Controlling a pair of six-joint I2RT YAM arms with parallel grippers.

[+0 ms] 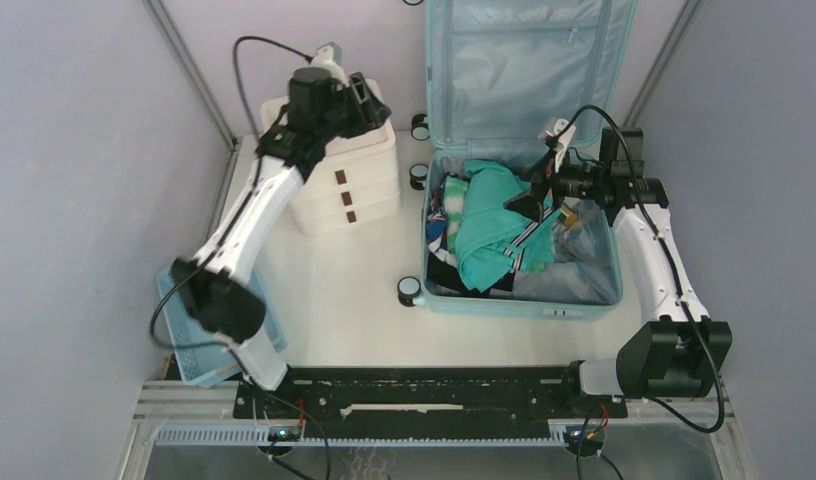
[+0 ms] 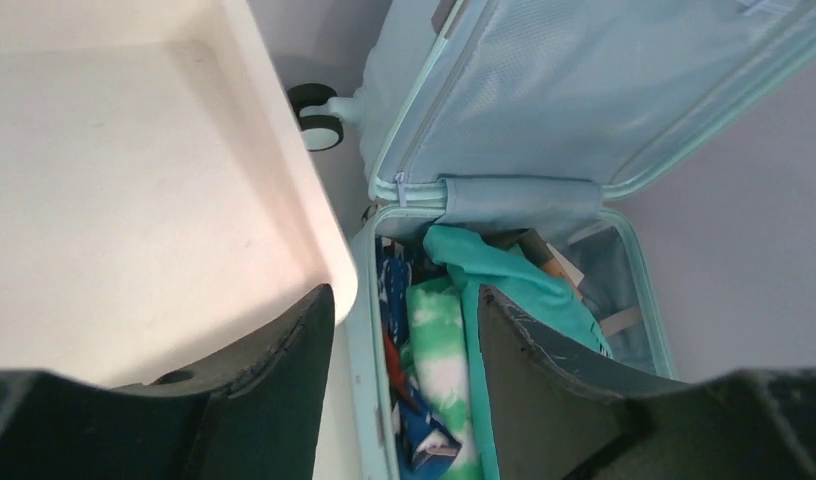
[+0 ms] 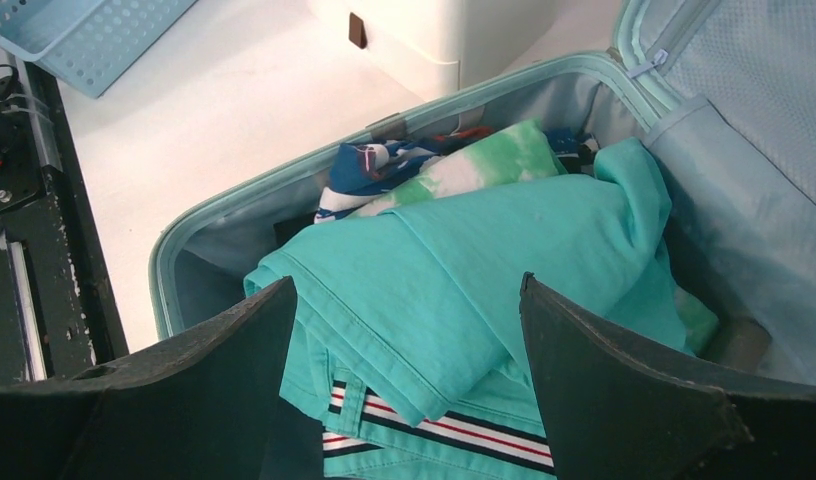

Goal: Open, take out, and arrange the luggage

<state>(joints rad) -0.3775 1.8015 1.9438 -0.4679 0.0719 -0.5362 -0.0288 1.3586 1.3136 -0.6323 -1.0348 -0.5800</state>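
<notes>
Well, the luggage (image 1: 524, 303) lies open on the table (image 1: 334, 290), its lower shell flat and its lid (image 1: 529, 60) standing up at the far side. My right gripper (image 1: 532, 192) hangs over the luggage's lower shell, jaws spread wide with nothing between them. It is just above a teal garment (image 1: 489, 235) that tops the pile inside. Under that garment's near edge a band of white, navy and red stripes (image 3: 454, 425) shows. Toward the luggage's left wall lie a green-and-white tie-dye cloth (image 3: 464, 170) and a blue patterned cloth (image 3: 369, 165).

My left gripper (image 1: 356, 100) is outside the luggage, left of its lid, above the top of a white drawer unit (image 1: 349, 190) with 3 brown handles. Its jaws stand apart and hold nothing. 3 wheels (image 1: 410, 291) stick out from the luggage's left side. A blue lattice basket (image 1: 199, 350) sits well left of the luggage, under the elbow of my left arm.
</notes>
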